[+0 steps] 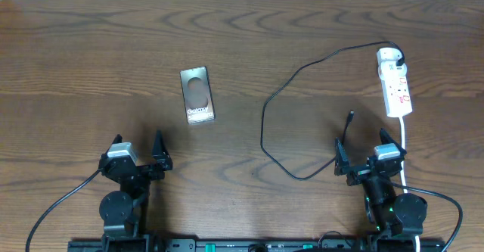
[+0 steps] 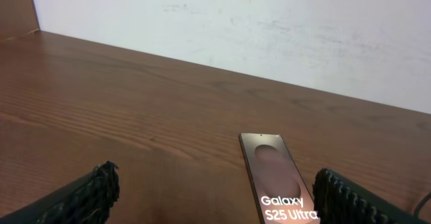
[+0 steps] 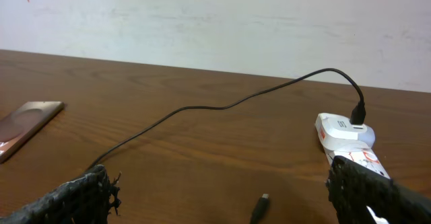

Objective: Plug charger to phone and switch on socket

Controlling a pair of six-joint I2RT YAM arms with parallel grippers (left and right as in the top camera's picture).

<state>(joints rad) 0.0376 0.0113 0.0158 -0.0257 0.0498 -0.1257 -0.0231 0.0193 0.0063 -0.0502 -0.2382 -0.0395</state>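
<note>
I judge little is done: the charger (image 1: 265, 123) has its tip loose well right of the phone (image 1: 197, 95) and its far end in the socket (image 1: 395, 82), farther right. Left gripper (image 1: 138, 140) and right gripper (image 1: 361, 140) are spread and empty.

Matt brown wood-grain table (image 1: 91, 55), glossy phone (image 1: 198, 95) face, white plastic socket (image 1: 396, 85), matt black charger (image 1: 287, 85) cable
</note>
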